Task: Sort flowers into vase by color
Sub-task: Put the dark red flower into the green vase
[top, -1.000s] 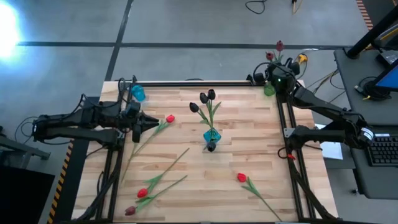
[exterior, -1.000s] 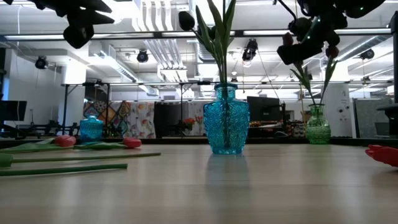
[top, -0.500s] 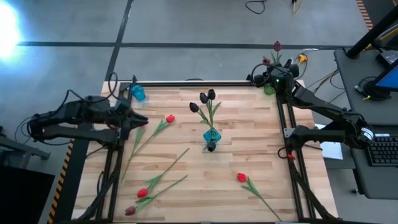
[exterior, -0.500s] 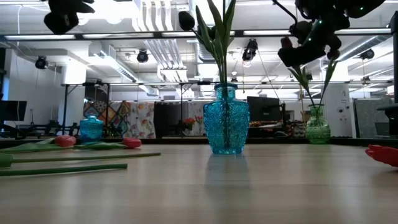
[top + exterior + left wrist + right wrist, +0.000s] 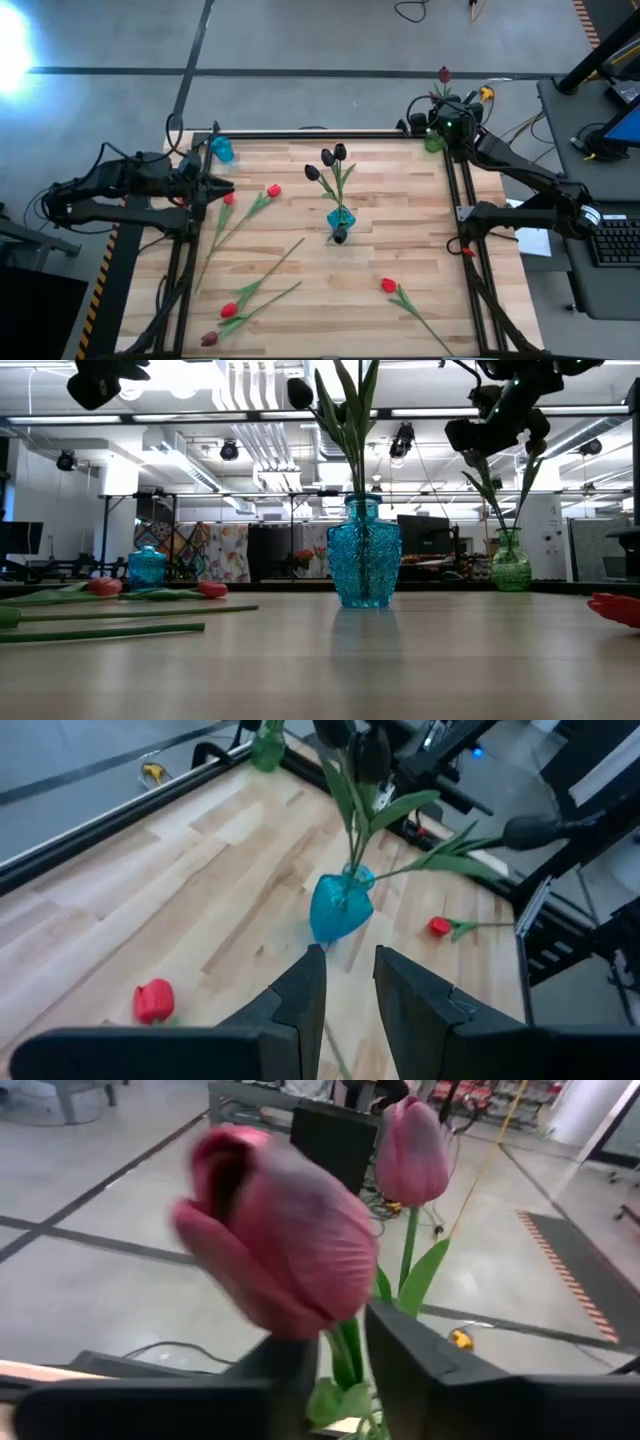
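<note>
Jaws: right gripper [image 5: 447, 120] pinches maroon tulip [image 5: 290, 1250] by its stem; left gripper [image 5: 213, 186] slightly parted, empty, 9 o'clock | tulip over green vase [image 5: 432, 146], 1 o'clock | advice: keep stem vertical, lower slowly, release once seated

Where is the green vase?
The green vase stands at the table's far right corner in the high view, beside the right gripper, holding maroon flowers.
</note>
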Tool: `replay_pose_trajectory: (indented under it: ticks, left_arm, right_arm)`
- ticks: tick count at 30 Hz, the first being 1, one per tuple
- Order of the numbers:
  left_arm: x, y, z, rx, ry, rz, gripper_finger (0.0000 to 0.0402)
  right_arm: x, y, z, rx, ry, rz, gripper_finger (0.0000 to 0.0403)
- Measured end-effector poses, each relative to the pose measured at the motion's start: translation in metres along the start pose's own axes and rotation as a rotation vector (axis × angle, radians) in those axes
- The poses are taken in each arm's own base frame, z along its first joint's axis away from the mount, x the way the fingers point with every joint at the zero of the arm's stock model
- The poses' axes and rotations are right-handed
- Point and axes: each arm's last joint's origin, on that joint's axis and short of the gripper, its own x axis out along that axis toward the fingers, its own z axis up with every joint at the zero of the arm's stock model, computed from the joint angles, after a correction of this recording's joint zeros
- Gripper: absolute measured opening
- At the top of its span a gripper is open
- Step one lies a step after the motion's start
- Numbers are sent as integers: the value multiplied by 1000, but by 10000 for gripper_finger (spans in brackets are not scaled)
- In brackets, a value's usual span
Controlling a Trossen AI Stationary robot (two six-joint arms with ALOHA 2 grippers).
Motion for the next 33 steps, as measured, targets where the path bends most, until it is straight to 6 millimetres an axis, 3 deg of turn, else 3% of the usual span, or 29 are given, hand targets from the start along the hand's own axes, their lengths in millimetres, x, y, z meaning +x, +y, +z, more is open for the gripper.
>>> replay_pose_trajectory:
  ticks: [4, 10, 20, 24, 33]
  left_arm:
    - [0, 1, 0, 23, -12, 35, 77]
    - [-1, 2, 0, 55, -33, 70, 77]
    - [-1, 3, 0, 47, -32, 70, 77]
    - [-3, 4, -3, 33, -14, 79, 77]
    - [-6, 9, -11, 6, 55, 116, 77]
  right_arm:
    - [-2, -3, 8, 48, 7, 14, 17]
    - [-1, -4, 19, 114, 54, 14, 13]
    - [18, 8, 9, -48, 212, -110, 16]
    - [21, 10, 9, -83, 252, -116, 48]
    - [13, 6, 28, -97, 257, -115, 177]
